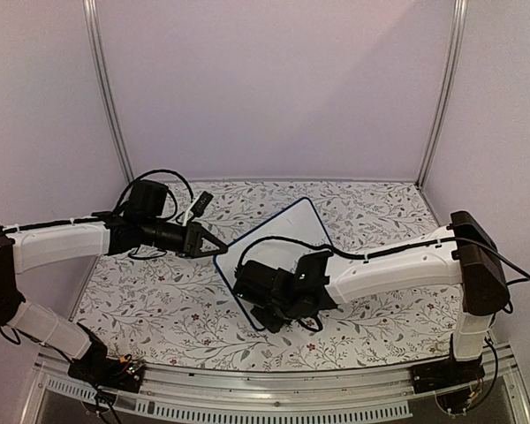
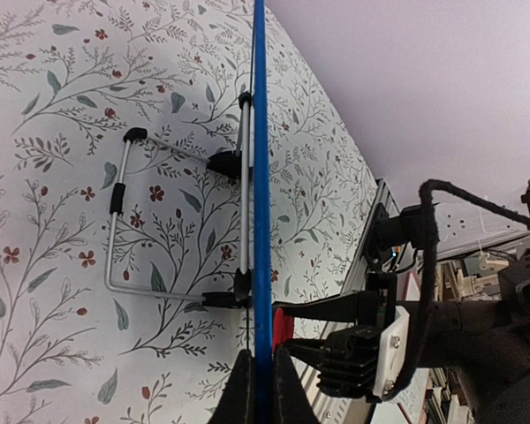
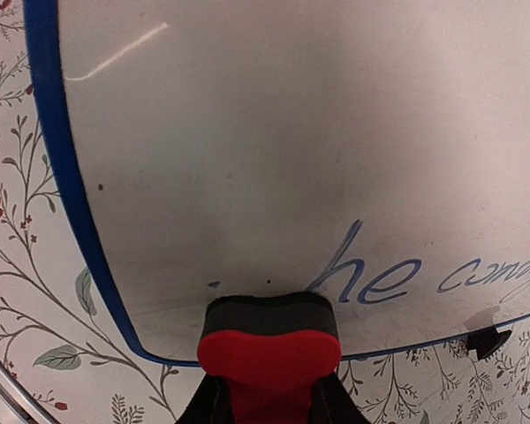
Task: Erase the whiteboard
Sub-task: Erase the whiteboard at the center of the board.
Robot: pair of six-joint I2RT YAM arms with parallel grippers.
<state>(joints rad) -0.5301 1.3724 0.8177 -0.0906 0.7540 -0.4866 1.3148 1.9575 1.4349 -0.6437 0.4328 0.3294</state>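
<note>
On a desk [image 1: 159,300] covered in a leaf-and-flower print, a small blue-framed whiteboard [image 1: 287,231] stands near the middle between two robot arms, propped off the surface by a wire stand [image 2: 124,221] on its back. The left hand [image 2: 261,393] is clamped narrowly on the board's frame, one finger on each face, and steadies it edge-on in the wrist view. The right hand [image 3: 267,399] is closed around a red eraser block [image 3: 269,349] whose dark felt side is pressed to the white face near a lower corner. Just beside the felt, blue handwriting [image 3: 380,278] runs along the bottom of the board, so the wiping looks only partly done. The board appears light, thin and stiff, with a glossy face likely to be slippery. The frame edge, away from the writing, seems the sound place to hold it. On so slight a stand it may slide or tip under the eraser's push unless that edge grip stays firm.
</note>
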